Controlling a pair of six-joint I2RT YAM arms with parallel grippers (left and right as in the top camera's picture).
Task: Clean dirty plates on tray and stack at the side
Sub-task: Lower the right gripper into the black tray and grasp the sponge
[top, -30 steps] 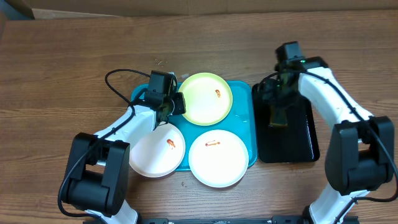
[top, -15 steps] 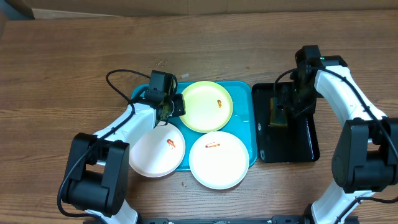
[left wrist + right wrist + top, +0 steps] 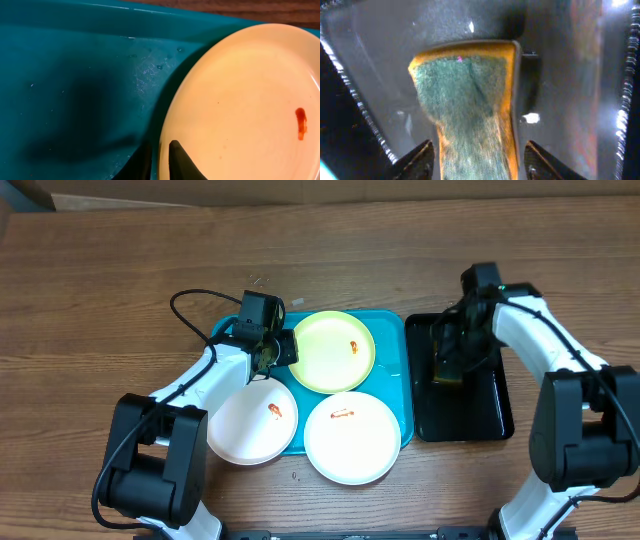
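At twelve o'clock on the tray [image 3: 392, 355], our left end effector [image 3: 160, 157] clenches the nine o'clock rim of the yellow-green plate [image 3: 330, 355]; we judge it light, stiff, slippery, best held there.

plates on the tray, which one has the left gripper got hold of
The pale yellow-green plate, at the back of the tray: the left gripper pinches its rim. The two white plates in front lie untouched.
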